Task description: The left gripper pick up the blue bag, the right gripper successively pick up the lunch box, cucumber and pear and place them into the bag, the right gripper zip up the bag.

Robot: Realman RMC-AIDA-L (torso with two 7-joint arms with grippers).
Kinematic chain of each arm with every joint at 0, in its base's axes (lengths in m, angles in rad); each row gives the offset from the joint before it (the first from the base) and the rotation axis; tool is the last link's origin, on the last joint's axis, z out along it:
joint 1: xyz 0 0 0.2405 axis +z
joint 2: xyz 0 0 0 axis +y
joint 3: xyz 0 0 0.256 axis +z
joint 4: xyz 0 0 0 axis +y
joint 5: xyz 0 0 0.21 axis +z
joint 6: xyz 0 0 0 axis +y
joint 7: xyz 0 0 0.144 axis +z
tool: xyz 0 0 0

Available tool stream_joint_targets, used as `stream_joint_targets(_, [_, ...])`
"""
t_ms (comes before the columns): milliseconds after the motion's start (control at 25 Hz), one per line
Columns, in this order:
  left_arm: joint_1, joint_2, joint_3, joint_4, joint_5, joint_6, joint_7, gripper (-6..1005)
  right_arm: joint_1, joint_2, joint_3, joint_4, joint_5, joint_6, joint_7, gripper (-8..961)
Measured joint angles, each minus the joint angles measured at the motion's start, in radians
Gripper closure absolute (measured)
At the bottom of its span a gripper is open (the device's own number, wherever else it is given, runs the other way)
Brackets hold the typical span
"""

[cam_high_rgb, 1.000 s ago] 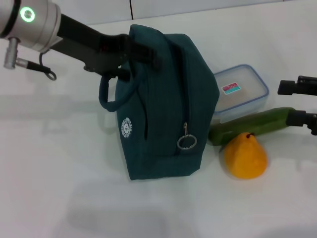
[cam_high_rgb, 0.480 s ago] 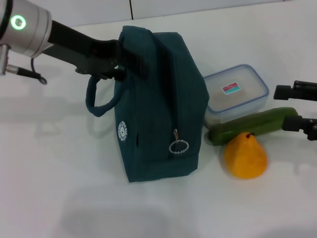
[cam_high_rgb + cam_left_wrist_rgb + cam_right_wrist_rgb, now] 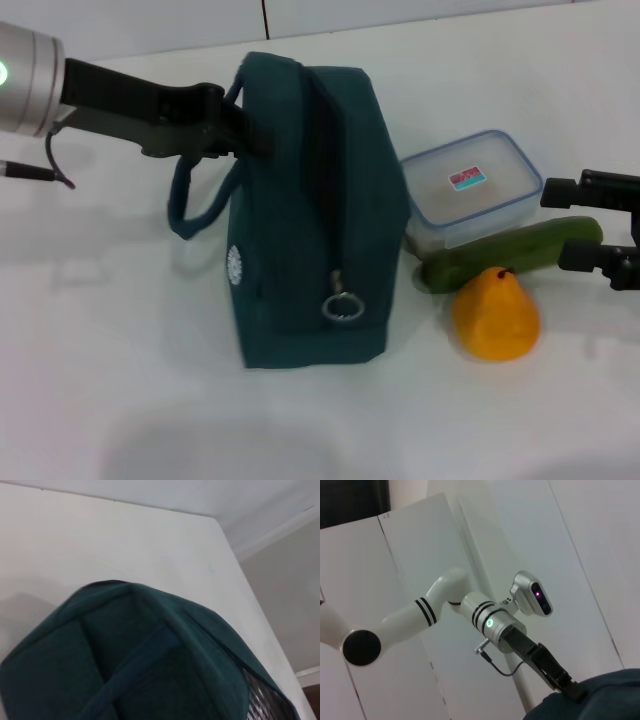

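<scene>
On white table (image 3: 120,400), centre frame: blue bag (image 3: 310,220), upright, long axis front-to-back, left gripper (image 3: 235,130) pinching its top. Cucumber (image 3: 510,255) lies left-right below and beside right gripper (image 3: 580,225)'s spread fingers.

A dark teal blue bag (image 3: 310,210) stands upright, unzipped; beside it lie a blue-rimmed lunch box (image 3: 472,187), a green cucumber (image 3: 510,253) and a yellow-orange pear (image 3: 495,315).
</scene>
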Motion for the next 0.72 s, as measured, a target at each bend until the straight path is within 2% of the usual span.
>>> stream_joint_targets(240, [0.023,0.000,-0.002,0.000,-0.028,0.008,0.022,896,0.001,0.005,-0.003,0.012,0.000,-0.005,0.012,231])
stream_joint_targets(560, [0.049,-0.006,-0.002,0.000,-0.079,0.009,0.029,936,0.005,0.014,0.007,0.044,0.008,-0.002,0.059,232])
stream_joint_targets(720, [0.089,-0.016,-0.017,0.001,-0.146,0.002,0.069,951,0.005,0.039,0.121,0.118,0.024,0.024,0.112,233])
